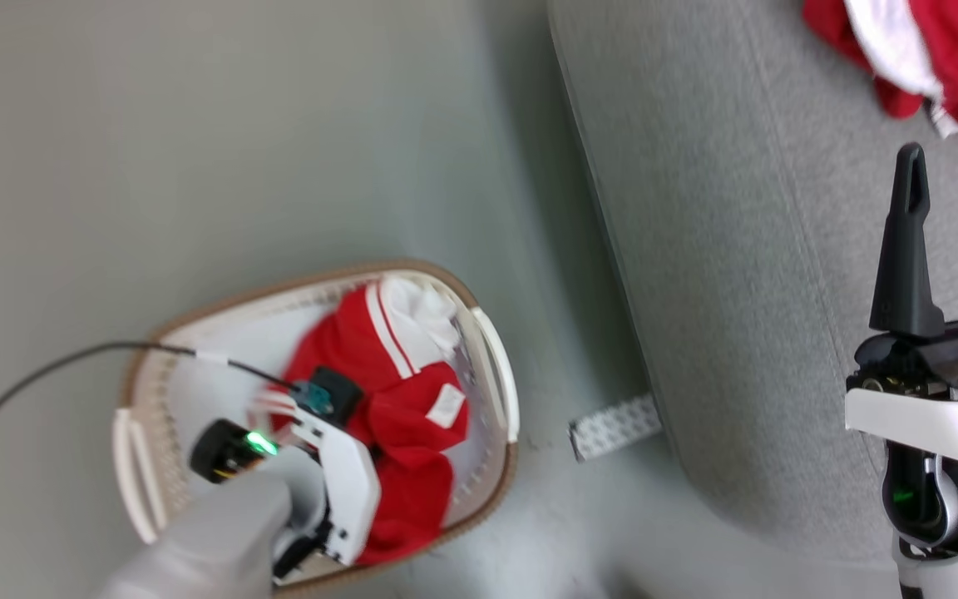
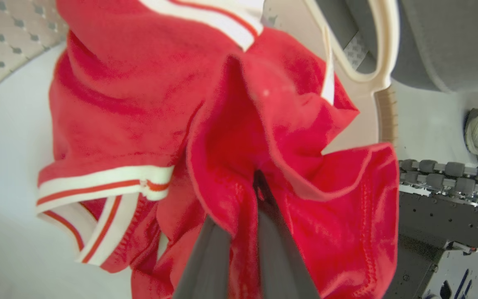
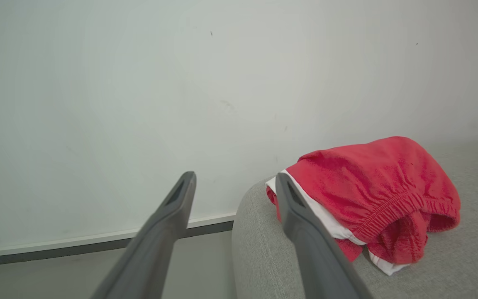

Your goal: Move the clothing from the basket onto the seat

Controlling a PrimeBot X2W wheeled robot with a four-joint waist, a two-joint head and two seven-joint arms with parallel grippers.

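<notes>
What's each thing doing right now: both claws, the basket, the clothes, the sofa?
Left gripper: shut on the red clothes in the basket.
Right gripper: open, holding nothing, over the sofa.
Basket: upright, red clothes inside.
Red bundle: lying crumpled on the sofa.
Sofa: bears that bundle near its edge.

You have bright, soft, even light in all three views. Your head view is smeared by motion: the basket (image 1: 229, 333) and the sofa (image 1: 737, 291) edge look streaked, and a soft shadow lies on the floor (image 1: 196, 125) just left of the sofa. In the left wrist view the red clothing (image 2: 139, 104) sits near the lens, saturated and soft; the left tool's fingers (image 2: 206, 265) are blurred and the basket handle bows. The right wrist view is sharpest.
</notes>
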